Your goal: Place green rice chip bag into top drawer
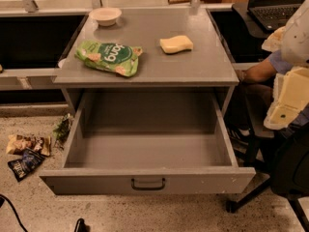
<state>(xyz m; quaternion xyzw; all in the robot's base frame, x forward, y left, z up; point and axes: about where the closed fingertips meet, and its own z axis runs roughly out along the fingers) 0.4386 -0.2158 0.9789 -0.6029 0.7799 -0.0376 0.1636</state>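
Observation:
The green rice chip bag (110, 57) lies flat on the left part of the grey table top (193, 66), lettering up. The top drawer (145, 151) is pulled far out below it, and its inside is bare. Its dark handle (148, 183) sits centred on the front panel. My gripper (284, 111) shows as a pale cream block at the right edge, beside the drawer's right side and well clear of the bag, holding nothing that I can see.
A yellow sponge (176, 44) and a white bowl (105, 16) sit on the table top. Dark and tan snack packets (26, 153) lie on the floor at the left. A seated person (260, 71), a chair base (251, 197) and a laptop (275, 4) crowd the right side.

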